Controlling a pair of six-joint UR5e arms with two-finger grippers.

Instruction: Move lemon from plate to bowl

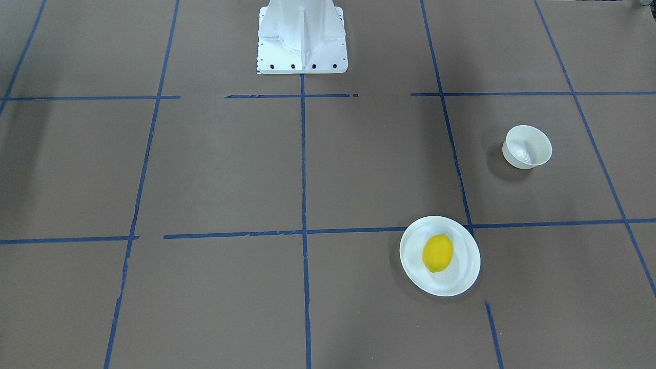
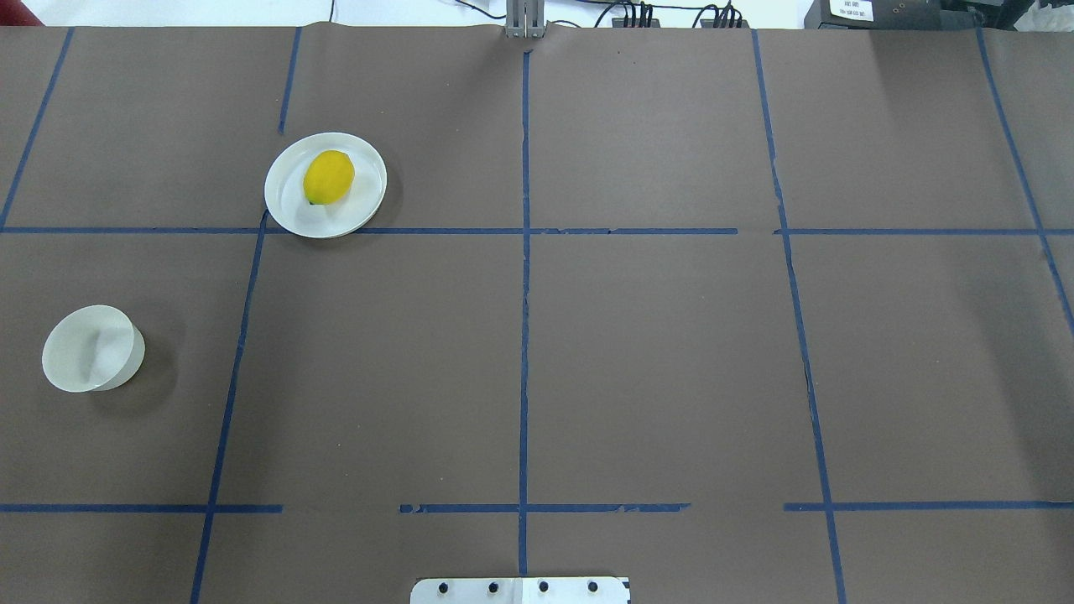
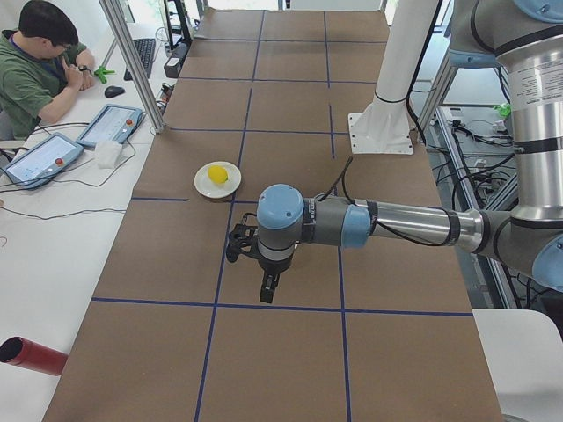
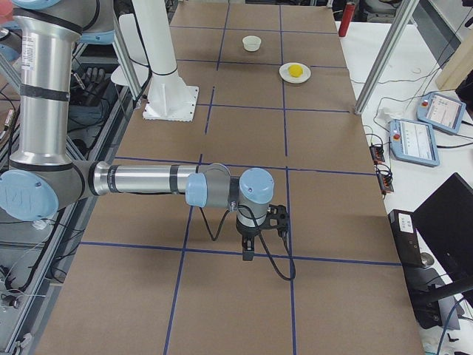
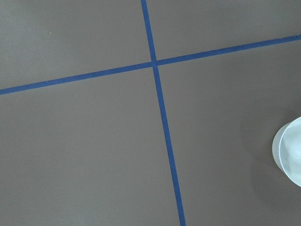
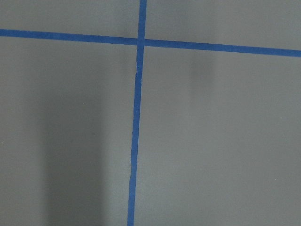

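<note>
The lemon lies on the plate, also in the overhead view, lemon on plate, far left of centre. The bowl stands upright and empty, apart from the plate, at the table's left side; its rim shows at the left wrist view's right edge. My left gripper hangs above the table, nearer than the plate. My right gripper hangs over the table far from the plate and bowl. I cannot tell whether either is open or shut.
Brown table cover with a blue tape grid. The robot's white base stands at the table's robot side. An operator sits at a side desk with tablets. A red cylinder lies off the table.
</note>
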